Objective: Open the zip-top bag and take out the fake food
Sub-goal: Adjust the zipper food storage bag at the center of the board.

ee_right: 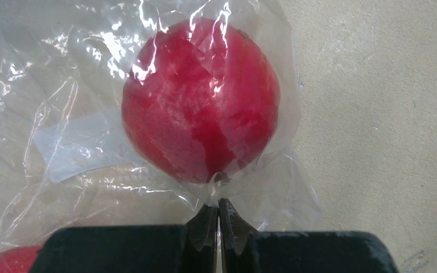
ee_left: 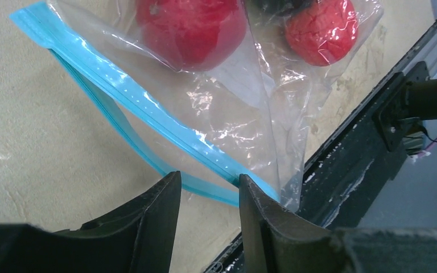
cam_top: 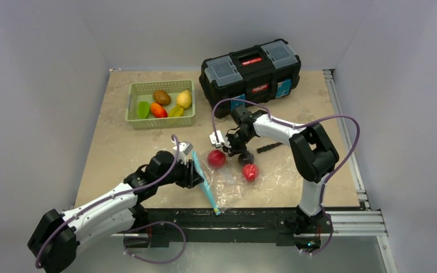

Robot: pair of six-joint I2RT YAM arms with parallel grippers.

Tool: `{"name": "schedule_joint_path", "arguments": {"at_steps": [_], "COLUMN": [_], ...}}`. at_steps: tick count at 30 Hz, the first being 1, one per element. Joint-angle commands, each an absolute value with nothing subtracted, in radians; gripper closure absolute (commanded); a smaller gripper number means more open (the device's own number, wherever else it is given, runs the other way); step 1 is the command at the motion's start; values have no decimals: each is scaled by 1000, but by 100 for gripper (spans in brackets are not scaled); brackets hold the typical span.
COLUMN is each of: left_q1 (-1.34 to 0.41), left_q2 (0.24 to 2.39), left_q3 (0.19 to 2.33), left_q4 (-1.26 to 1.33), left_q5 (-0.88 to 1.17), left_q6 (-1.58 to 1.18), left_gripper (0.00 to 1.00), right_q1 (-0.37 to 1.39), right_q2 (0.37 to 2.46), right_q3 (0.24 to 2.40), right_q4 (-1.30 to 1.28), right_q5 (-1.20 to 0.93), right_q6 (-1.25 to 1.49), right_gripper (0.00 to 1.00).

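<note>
Obs. Left gripper (ee_left: pixel 207 177): jaws apart, one end of the strip (ee_left: pixel 142 108) lying in the gap; no pinch is seen. The strip's two lips are seen parted along part of their length, so the bag (ee_left: pixel 233 114) is judged partly opened. The bag is laid flat at the 6 o'clock edge of the table (cam_top: pixel 119 148), strip on its 9 o'clock side. Three pieces are enclosed: a large red fruit (ee_right: pixel 200 99) near the bag's 12 o'clock, a small red fruit (ee_left: pixel 321 23) near 3 o'clock and a dark one between them. Right gripper (ee_right: pixel 218 207): jaws together, clamped on a fold of film just beside the large fruit. Basket (cam_top: pixel 131 108) with other food at 11 o'clock, toolbox (cam_top: pixel 250 68) at 1 o'clock.

Risks:
- Both lips could be caught if the left jaws are closed here, so the mouth would be resealed
- The thin fold could be slipped or torn under pull
- A freed round fruit could be rolled off the near edge
</note>
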State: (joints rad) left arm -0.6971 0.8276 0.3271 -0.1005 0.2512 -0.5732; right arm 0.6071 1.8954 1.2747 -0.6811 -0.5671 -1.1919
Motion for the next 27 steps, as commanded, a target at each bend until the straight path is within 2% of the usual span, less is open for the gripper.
{"name": "schedule_joint_path", "arguments": {"at_steps": [1,7,16,20,24,27], "left_q1": [-740,-793,-804,-804,-804,-804], "left_q2": [857,879,614,680,785,823], "left_q3": [295,293,242,261,313,334], "left_q4": [50,48,-81,-118,-165,-171], "left_q5": [133,87,37,11,-9,-34], "left_q6": [-489,-458,-455,-467,-472,-471], "left_gripper": [58,57,55,56,67,69], "right_q1": [596,584,582,582,582,581], "right_q2": [1882,1884,1891,1891,1890,1889], "right_q3": [1307,1309,1308,1310,1309,1309], "right_q4": [-676,-680,-681,-681,-681,-681], "right_q5": [-594,-606,-606,-607,-607,-609], "right_q6": [-1177,-1177,-1181,-1183,-1184,-1186], "right_gripper": [100,100,100,100,100,100]}}
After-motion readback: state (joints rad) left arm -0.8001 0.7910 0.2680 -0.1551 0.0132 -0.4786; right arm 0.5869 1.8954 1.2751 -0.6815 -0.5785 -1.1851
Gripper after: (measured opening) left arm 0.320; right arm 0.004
